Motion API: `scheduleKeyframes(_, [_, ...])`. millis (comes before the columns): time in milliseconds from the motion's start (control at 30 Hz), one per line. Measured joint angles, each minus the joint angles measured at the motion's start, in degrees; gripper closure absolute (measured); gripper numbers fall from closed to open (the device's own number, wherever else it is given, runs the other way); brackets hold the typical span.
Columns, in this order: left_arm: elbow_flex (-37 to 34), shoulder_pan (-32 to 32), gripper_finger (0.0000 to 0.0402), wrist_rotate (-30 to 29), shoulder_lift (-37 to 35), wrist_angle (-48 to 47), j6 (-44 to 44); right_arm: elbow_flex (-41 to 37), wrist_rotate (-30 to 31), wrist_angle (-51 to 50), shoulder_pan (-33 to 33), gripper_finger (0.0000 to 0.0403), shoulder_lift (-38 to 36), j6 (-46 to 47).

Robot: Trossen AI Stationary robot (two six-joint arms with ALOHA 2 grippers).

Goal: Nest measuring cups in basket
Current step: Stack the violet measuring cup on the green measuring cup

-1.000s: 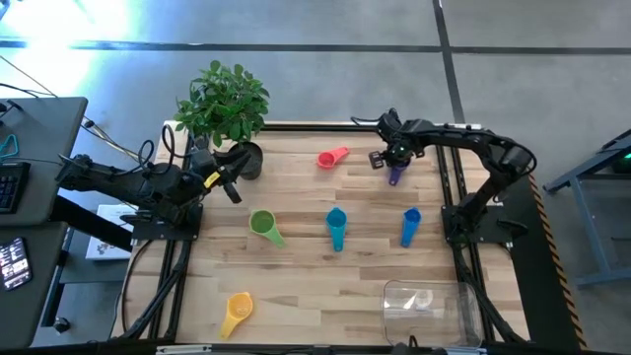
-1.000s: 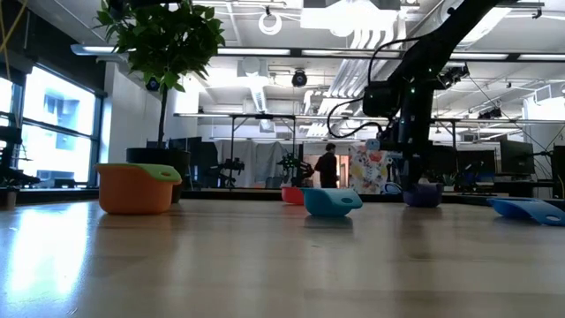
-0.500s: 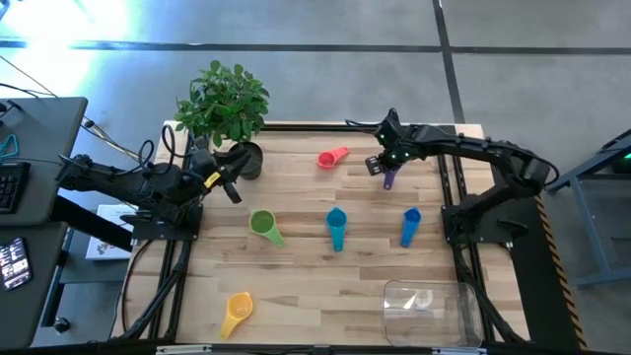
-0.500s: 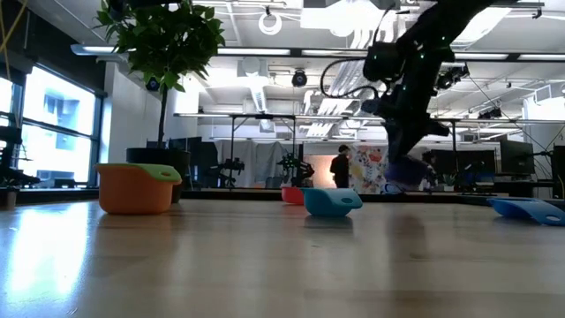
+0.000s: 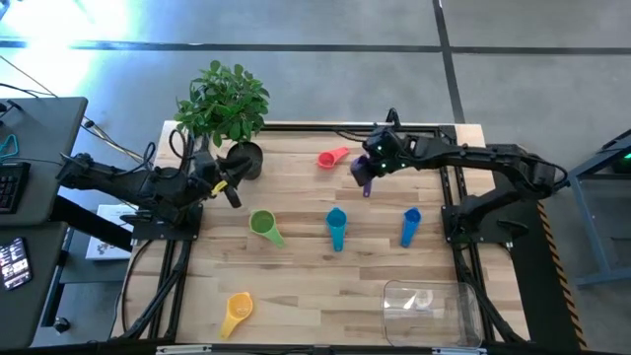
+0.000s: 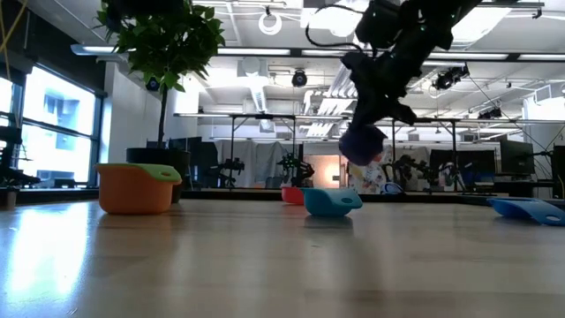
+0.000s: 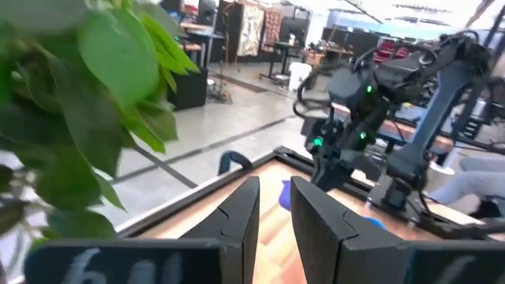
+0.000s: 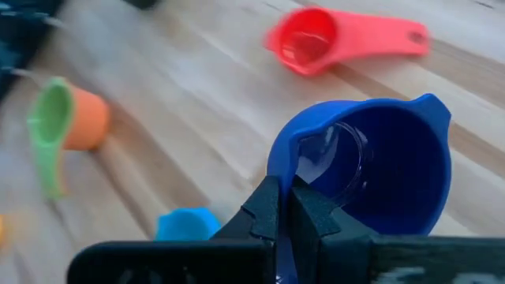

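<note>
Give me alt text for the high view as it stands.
The right gripper holds a purple measuring cup above the table's far side, beside a pink cup. Green, teal, blue and yellow cups lie spread out; the clear basket sits near-right; the left gripper waits by a potted plant.

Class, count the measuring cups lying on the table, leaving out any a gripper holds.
5: pink cup at the far edge, green-and-orange cup, teal cup, blue cup mid-table, yellow cup near the front.

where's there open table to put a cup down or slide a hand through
Widest bare wood: between the yellow cup and the clear basket. Also open: between the green cup and teal cup. Crowded at the far edge, where the right gripper holds the purple cup near the pink cup.
</note>
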Motion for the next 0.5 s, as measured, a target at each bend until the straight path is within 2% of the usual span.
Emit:
scheduleKeyframes(300, [0.0, -0.5, 0.0339, 8.1, 0.0, -6.8, -5.3, 0.0, 2.5, 10.3, 6.9, 0.0402, 0.0, 7.8])
scheduleKeyframes(500, [0.0, -0.5, 0.0339, 17.6, 0.0, -12.7, -10.5, 0.0, 7.1, 20.3, 10.9, 0.0402, 0.0, 13.7])
